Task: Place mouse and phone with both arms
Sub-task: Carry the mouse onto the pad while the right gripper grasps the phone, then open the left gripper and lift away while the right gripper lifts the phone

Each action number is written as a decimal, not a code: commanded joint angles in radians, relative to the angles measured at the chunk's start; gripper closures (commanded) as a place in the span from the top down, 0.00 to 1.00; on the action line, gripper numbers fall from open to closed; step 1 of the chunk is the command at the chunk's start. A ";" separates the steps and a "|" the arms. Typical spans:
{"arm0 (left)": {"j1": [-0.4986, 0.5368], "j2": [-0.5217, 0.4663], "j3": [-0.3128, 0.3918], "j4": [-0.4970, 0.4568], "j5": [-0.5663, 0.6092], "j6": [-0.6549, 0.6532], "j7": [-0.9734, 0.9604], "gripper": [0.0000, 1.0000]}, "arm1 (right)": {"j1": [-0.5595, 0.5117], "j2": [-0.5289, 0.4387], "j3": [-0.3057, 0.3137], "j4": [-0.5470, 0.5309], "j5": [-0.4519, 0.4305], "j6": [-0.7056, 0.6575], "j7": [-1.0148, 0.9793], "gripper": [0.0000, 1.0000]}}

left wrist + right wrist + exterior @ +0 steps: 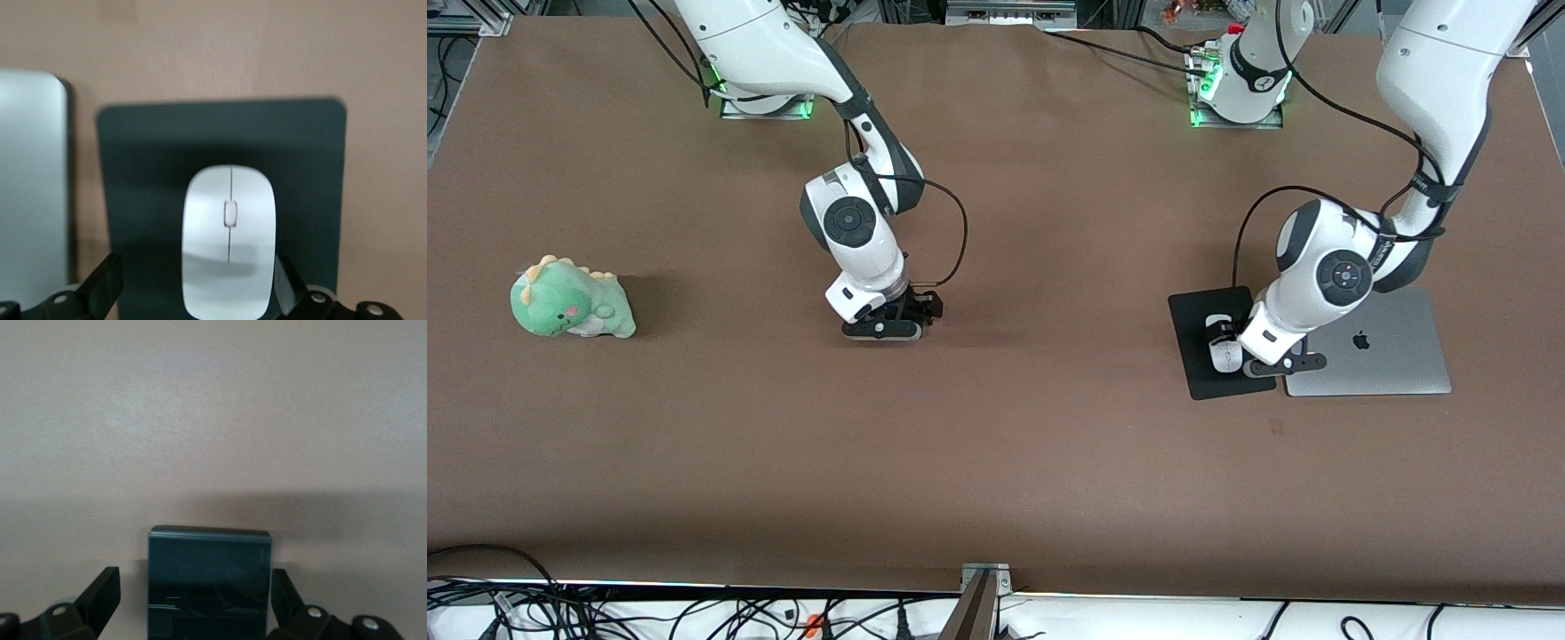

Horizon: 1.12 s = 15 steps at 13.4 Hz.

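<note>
My left gripper [193,290] sits low over the glossy white oval mouse [229,240] on the flat black mat [133,173], fingers spread, one apart from it. Right gripper [195,600] straddles the black rounded slab phone [209,580], open; contact probably none. Front view hides the phone.
</note>
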<state>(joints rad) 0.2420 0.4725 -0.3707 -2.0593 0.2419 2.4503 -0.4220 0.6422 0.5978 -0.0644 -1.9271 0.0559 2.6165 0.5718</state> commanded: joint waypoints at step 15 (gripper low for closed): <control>0.017 -0.245 -0.060 0.632 -0.122 -0.939 0.081 1.00 | 0.019 0.014 -0.043 0.035 -0.013 -0.095 -0.018 0.53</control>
<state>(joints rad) 0.2492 0.2132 -0.4255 -1.4934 0.1375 1.5658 -0.3657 0.6557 0.6142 -0.0839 -1.9382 0.0531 2.6252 0.5694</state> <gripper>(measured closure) 0.000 0.194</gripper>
